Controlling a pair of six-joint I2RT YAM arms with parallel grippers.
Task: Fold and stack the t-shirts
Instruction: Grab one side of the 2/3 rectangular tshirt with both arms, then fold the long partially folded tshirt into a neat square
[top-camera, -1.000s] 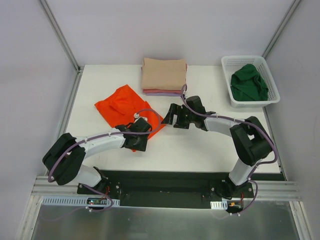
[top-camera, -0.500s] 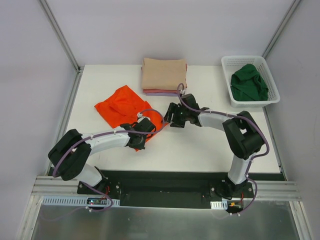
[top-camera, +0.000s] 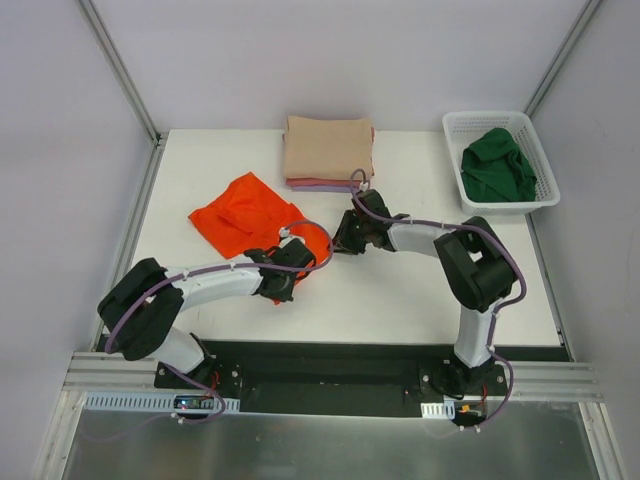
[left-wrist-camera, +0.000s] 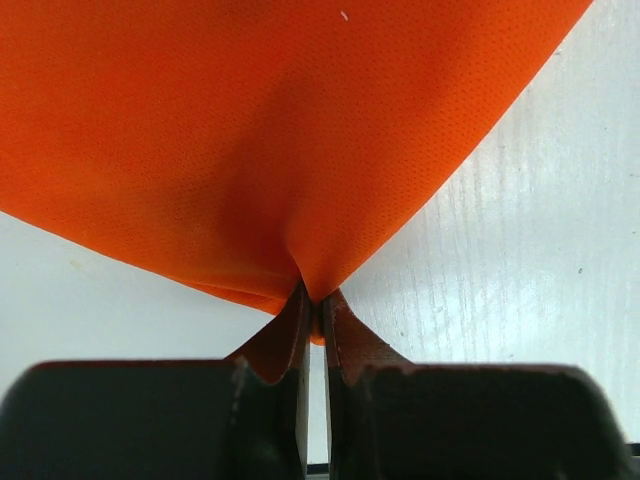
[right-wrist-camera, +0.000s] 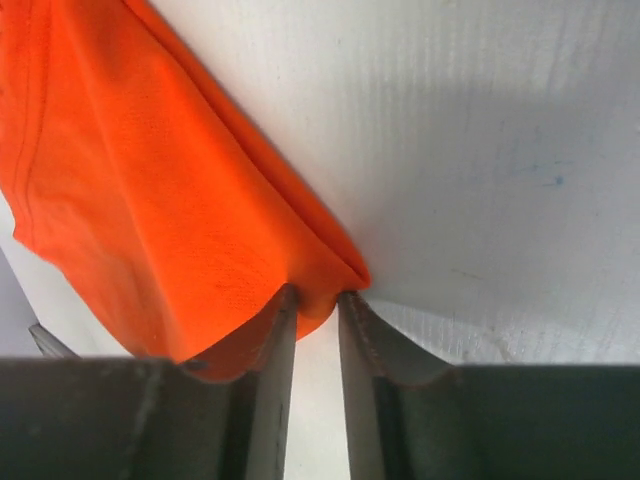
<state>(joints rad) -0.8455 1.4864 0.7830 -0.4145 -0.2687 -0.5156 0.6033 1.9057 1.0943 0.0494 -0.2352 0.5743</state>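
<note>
The orange t-shirt lies crumpled on the left half of the white table. My left gripper is shut on its near edge, and the left wrist view shows the cloth drawn into a pinch at the fingertips of that gripper. My right gripper sits at the shirt's right corner. In the right wrist view its jaws stand narrowly apart with the folded orange corner pressed between them. A dark green t-shirt lies bunched in the basket. A folded beige t-shirt tops the stack at the back.
The white mesh basket stands at the back right corner. Under the beige shirt, lavender and pink edges show. Grey walls and metal rails close in the table on the left, right and back.
The left gripper closed on the orange shirt's edge. The right gripper moved left to the shirt's corner, and its jaws narrowed around the cloth.
</note>
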